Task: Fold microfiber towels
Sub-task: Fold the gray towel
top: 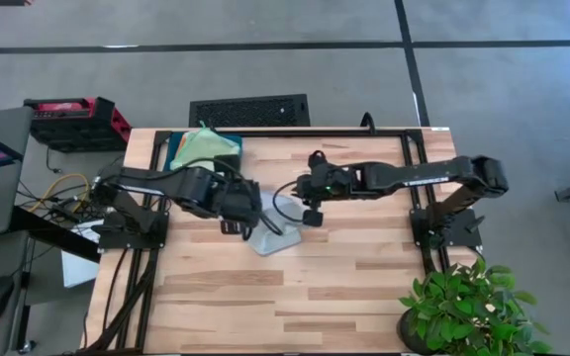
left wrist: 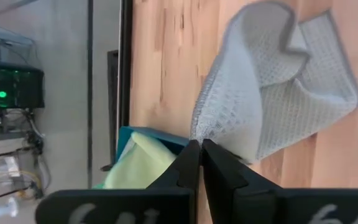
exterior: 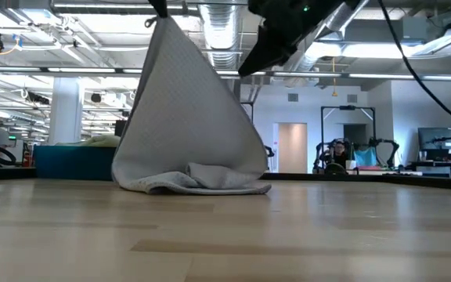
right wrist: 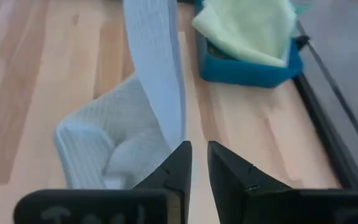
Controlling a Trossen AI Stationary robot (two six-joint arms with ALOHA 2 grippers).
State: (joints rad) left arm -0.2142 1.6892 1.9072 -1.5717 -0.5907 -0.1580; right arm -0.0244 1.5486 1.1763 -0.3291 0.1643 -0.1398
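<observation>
A grey towel [exterior: 190,125] is pinched by the shut left gripper [left wrist: 201,149] beside the narrowly parted, empty right gripper [right wrist: 197,155], hanging near the table's [top: 364,287] centre, tray [top: 178,148] at eleven o'clock. Uneven lowering could bunch it.

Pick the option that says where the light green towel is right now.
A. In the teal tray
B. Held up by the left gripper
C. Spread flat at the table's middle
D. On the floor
A: the light green towel lies bunched inside the teal tray at the table's far edge.
</observation>
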